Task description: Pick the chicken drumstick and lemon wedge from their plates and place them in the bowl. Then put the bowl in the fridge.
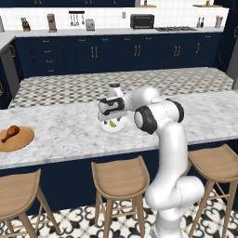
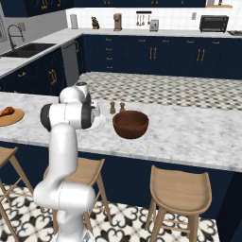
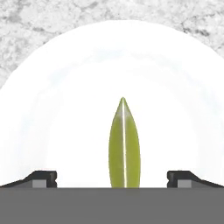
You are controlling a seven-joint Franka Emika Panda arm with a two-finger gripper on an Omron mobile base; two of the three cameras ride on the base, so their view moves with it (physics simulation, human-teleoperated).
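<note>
I am looking over the marble counter (image 1: 69,125) from behind the arm, and I judge that the task is only at its beginning, because nothing is in its final place. The fridge is the biggest thing of the task, but I cannot find it with certainty in my views, so that last step is fully open. The dark wooden bowl (image 2: 130,124) stands on the counter to the right of the arm in the right base view, and as far as I can see inside, it is empty. Far to the left, the tan wooden plate (image 1: 18,142) carries the chicken drumstick (image 1: 10,133), which lies there untouched and well apart from the arm. Just in front of the arm is the white plate (image 1: 122,126), and on it lies the lemon wedge (image 3: 124,144), a narrow yellow-green piece. The pincer (image 3: 112,178) hangs low over this plate with its two tips wide apart, and it holds nothing. In the hand view the wedge lies between the two tips, and they do not touch it. From this I think that I am in the step of taking the lemon wedge first: the tips must come together on it, then it goes to the bowl. After this the drumstick remains to be fetched from the far plate, and then the bowl must be carried to the fridge.
</note>
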